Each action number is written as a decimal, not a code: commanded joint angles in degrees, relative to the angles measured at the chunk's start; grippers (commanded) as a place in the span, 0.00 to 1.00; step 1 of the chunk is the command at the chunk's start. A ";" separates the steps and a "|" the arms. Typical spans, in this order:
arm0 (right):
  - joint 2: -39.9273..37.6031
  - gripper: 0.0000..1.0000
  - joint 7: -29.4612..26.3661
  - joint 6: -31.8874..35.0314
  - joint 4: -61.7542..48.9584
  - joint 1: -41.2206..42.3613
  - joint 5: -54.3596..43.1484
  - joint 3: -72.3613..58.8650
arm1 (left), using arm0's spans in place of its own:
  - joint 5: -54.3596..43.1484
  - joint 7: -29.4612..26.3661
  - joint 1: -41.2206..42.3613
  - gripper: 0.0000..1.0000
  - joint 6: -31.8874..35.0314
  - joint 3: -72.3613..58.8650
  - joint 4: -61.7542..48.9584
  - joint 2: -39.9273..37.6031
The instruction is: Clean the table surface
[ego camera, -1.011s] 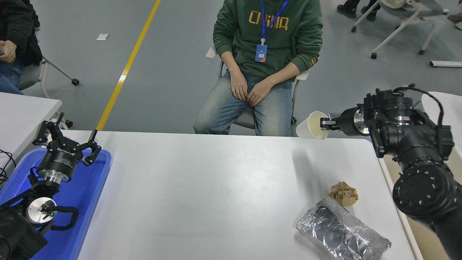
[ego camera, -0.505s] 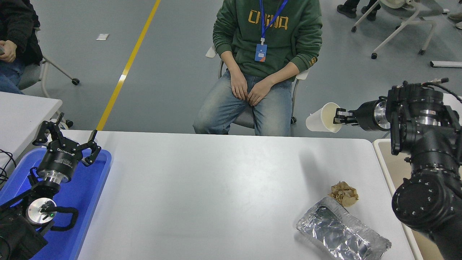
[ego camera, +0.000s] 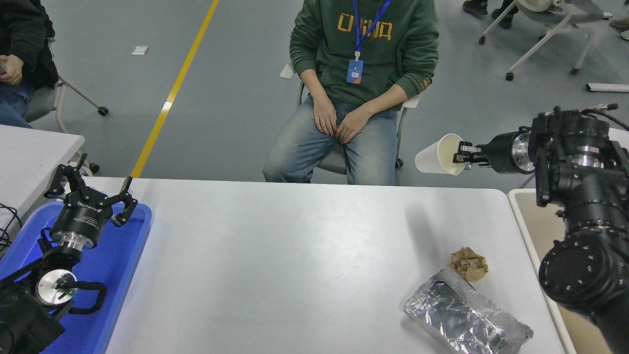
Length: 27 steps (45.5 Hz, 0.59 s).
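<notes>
The table surface point(ego camera: 275, 265) is the wide white tabletop filling the lower picture. On its right front lie a crumpled brown paper ball point(ego camera: 469, 263) and a silver foil bag point(ego camera: 467, 318), close together. My right gripper point(ego camera: 461, 153) is shut on the rim of a white paper cup point(ego camera: 437, 155), held on its side in the air beyond the table's far right corner. My left gripper point(ego camera: 91, 184) is open and parked over a blue tray point(ego camera: 113, 265) at the left.
A person in a green hoodie sits at the far side, hands point(ego camera: 336, 123) on the lap. A beige bin point(ego camera: 538, 221) stands at the table's right edge. A smaller white table point(ego camera: 29, 152) is at the left, with another seated person behind it.
My right arm has risen a little with the cup, which was already held out past the table's far right corner. The left arm has not moved.
</notes>
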 commanded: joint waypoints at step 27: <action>-33.77 0.00 -25.88 -21.42 66.72 16.72 0.34 15.63 | 0.00 -0.01 0.01 1.00 -0.01 0.00 0.01 0.00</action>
